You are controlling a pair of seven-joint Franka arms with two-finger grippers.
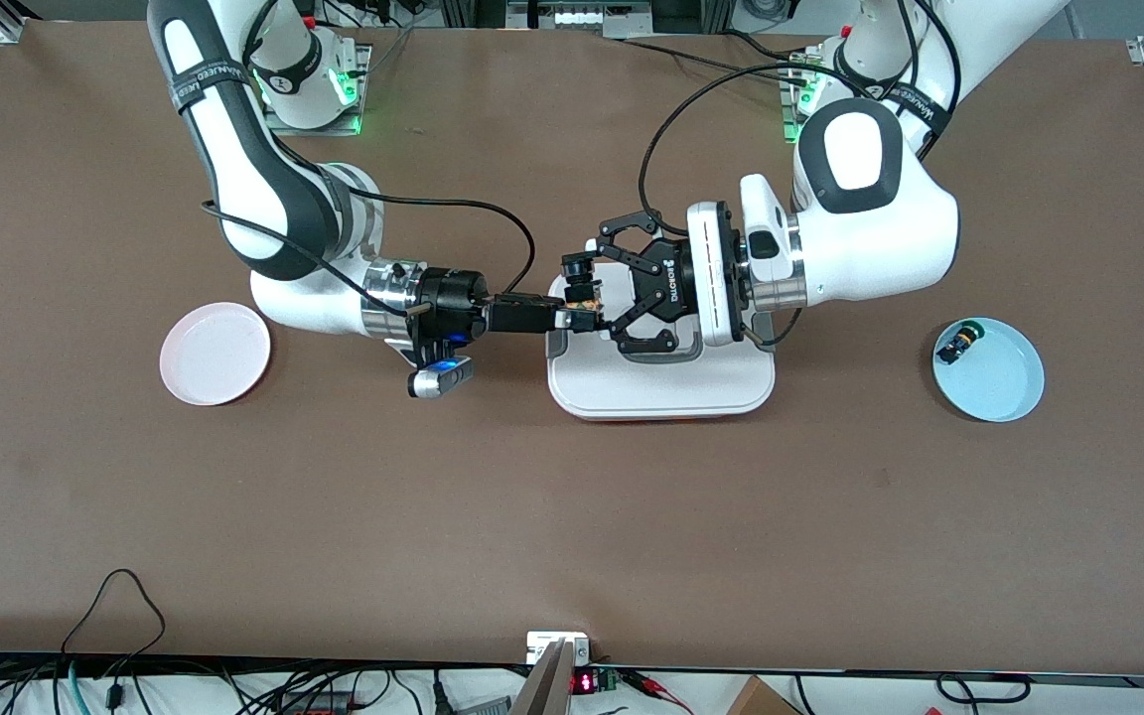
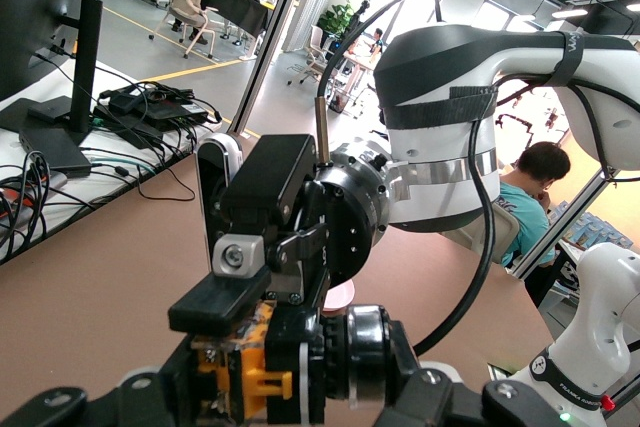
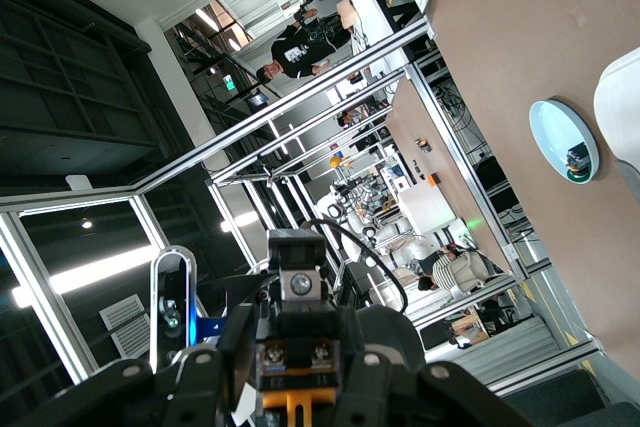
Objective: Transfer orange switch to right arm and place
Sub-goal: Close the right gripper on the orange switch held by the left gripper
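The orange switch (image 1: 587, 295) hangs in the air over the white tray (image 1: 661, 392). My left gripper (image 1: 580, 292), the spidery black one, is shut on its round black body, with the silvery end showing in the left wrist view (image 2: 245, 372). My right gripper (image 1: 569, 319), slim and black, comes in from the right arm's end and is shut on the switch's orange terminal end. One of its fingers (image 2: 220, 302) lies flat on top of the switch. The right wrist view shows the terminal screws and orange base (image 3: 295, 367).
A pink plate (image 1: 214, 354) lies toward the right arm's end. A light blue plate (image 1: 1004, 382) toward the left arm's end holds a black switch with a green cap (image 1: 959, 344). Cables loop above the tray.
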